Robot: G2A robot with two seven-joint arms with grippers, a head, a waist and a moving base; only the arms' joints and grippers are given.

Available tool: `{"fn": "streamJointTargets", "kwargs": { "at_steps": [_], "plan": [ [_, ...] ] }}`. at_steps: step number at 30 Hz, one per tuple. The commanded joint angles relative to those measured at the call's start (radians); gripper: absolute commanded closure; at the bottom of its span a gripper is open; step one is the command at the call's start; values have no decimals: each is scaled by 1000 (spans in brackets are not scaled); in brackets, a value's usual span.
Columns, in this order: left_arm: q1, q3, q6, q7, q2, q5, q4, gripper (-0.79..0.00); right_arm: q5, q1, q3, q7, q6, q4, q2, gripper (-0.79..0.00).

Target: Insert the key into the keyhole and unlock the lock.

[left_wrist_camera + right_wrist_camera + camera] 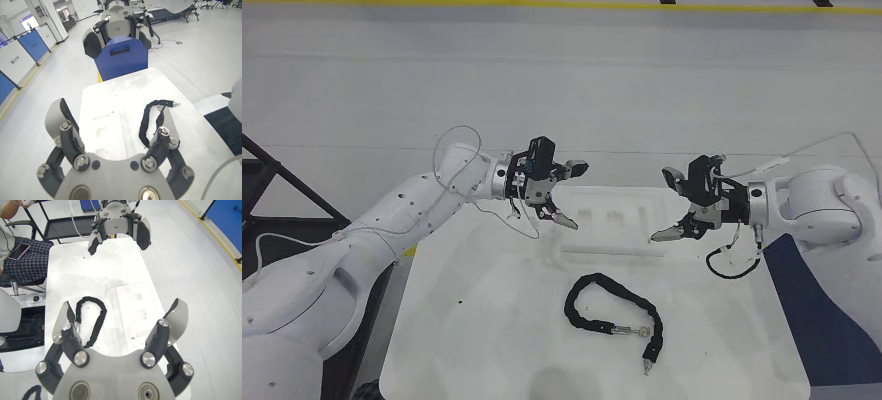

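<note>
A black fabric-covered chain lock (607, 305) lies in a loop on the white table (482, 330), near its front. A metal cylinder (628, 328) sits between the chain's ends. A small metal piece (647, 367) pokes out at the front end; whether it is the key I cannot tell. My left gripper (568, 192) hovers open and empty over the table's back left. My right gripper (673, 207) hovers open and empty at the back right, facing it. The left wrist view has the chain (146, 121) and its metal tip (174, 103) beyond the left gripper (115, 113). In the right wrist view the chain (99, 317) lies under the right gripper (122, 308).
A white foam tray (617, 228) with square cut-outs lies on the table between the two grippers, behind the chain. A blue cabinet (122, 58) stands off the table's right end. A black frame trolley (56, 228) stands off the left end.
</note>
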Motion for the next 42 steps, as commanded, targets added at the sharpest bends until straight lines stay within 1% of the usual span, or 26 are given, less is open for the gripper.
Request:
{"fn": "streamJointTargets", "kwargs": {
  "at_steps": [1, 3, 6, 10, 13, 42],
  "plan": [
    [-17, 0, 0, -2, 12, -33, -3, -785, 12, 49, -19, 17, -12, 29, -7, -785],
    [-33, 0, 0, -11, 19, -31, 4, -785, 53, 94, -36, 23, -16, 64, -15, -785],
    [-52, 0, 0, -42, 22, -32, -6, -785, 105, 160, -59, 29, -27, 112, -28, -785],
    [-71, 0, 0, -89, 24, -85, -10, -785, 148, 234, -101, 49, -41, 165, -45, -785],
    [-73, 0, 0, -124, 27, -124, -19, -785, 165, 267, -127, 48, -41, 195, -55, -785],
    [-73, 0, 0, -124, 27, -124, -19, -785, 165, 267, -127, 48, -41, 195, -55, -785]
  ]
}}
